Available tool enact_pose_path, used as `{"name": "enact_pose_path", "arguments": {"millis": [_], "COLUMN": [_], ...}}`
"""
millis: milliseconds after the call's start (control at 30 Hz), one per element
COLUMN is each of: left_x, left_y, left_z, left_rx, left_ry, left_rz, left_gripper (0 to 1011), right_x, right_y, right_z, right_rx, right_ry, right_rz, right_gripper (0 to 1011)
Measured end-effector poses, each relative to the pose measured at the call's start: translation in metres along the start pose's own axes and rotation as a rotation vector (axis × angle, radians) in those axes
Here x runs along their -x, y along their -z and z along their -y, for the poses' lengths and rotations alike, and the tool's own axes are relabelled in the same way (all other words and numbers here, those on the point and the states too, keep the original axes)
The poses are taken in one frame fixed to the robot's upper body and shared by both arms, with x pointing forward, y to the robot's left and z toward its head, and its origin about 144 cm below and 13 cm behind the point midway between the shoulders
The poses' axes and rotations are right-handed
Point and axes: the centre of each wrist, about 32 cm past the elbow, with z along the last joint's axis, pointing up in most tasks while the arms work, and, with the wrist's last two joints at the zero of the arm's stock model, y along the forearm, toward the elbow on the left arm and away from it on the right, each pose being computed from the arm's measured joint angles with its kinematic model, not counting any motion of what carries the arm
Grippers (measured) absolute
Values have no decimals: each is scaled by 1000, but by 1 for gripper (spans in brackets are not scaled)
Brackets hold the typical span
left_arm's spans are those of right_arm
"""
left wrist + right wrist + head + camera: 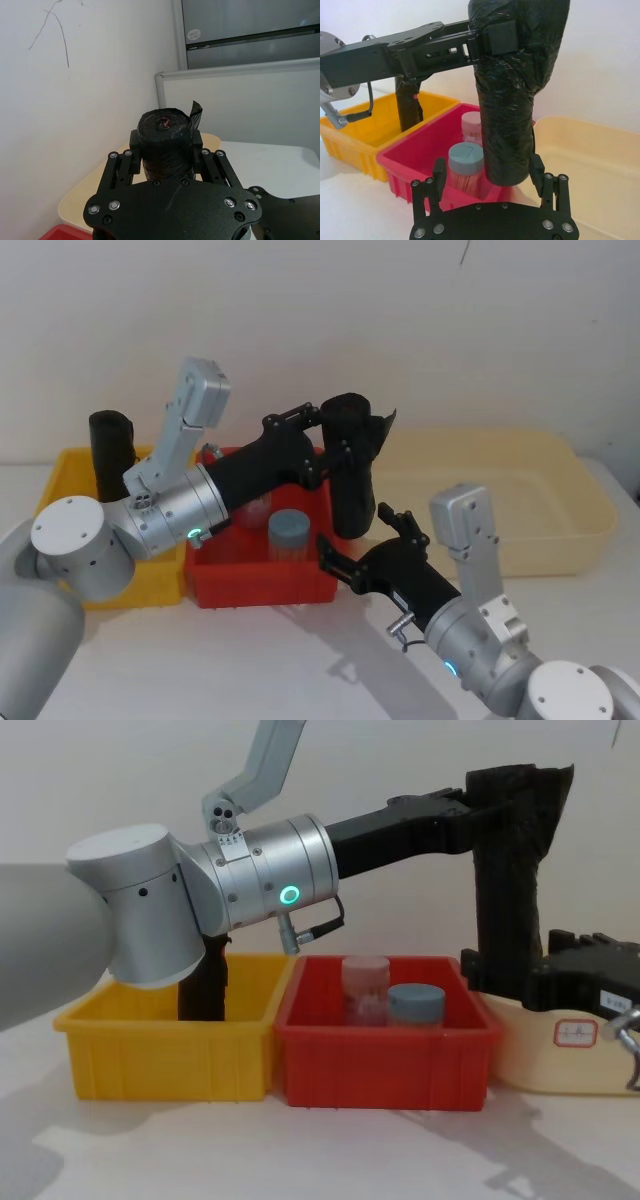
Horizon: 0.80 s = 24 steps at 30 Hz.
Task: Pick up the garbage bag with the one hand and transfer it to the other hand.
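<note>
Head view: the garbage bag [352, 465], a tall roll of crinkled, glossy black plastic, hangs upright in the air with its loose top edge flaring out to one side. The left gripper [335, 445] is clamped on its upper part, with a flat black angular finger pressed to each side and the roll's wrapped top end rising just past them. In the right wrist view, the bag's blunt lower end sits between the spread fingers [439, 175] of the right gripper [487, 170]. One finger is just beside the plastic and the other stands clear of it. I cannot tell whether the near one touches.

Below the left gripper sits a red plastic bin [260, 590] with ribbed walls. It holds a grey-lidded jar [290, 535] and a clear jar [365, 985] with a pale lid, both behind the right gripper's open fork. Farther out on the left arm's side is a yellow bin [60, 490] of the same moulded shape, with a slimmer black roll [112, 455] standing upright in it. On the right gripper's far side lies a broad, smooth cream tray [560, 540]. All three containers rest on a matte white tabletop [250, 660].
</note>
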Motion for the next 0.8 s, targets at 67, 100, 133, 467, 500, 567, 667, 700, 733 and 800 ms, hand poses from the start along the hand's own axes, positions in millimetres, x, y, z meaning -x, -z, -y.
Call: {"name": "enact_pose_path", "arguments": {"millis": [67,100,133,467,500,567,667,700,733,800], "left_x": [0,0,0,0,0,0,0,0,0,0], "left_y": [0,0,0,0,0,0,0,0,0,0], "left_z": [0,0,0,0,0,0,0,0,0,0], "left_rx": [0,0,0,0,0,0,0,0,0,0], "left_ry": [0,0,0,0,0,0,0,0,0,0], "left_rz": [0,0,0,0,0,0,0,0,0,0], "left_gripper": [534,535,535,535,535,535,535,535,535,534], "right_x": [0,0,1,1,1,1,2,2,2,3], "right_y": [0,-1,-1,-1,-1,-1,-1,-1,-1,-2], "right_z": [-4,-5,-6,-21,-23,-26,-29,-30,-33,-35], "right_rx": [2,2,2,5,5,5,5,5,7,11], "right_ry": [1,0,0,-4,-5,-6,-7,-7,-8,-8], "right_rz": [-2,-2,-3,-2,-1,2,7,9,12,16], "right_gripper": [1010,1010,1009,1010,1009,1010,1010,1010,1010,1010]}}
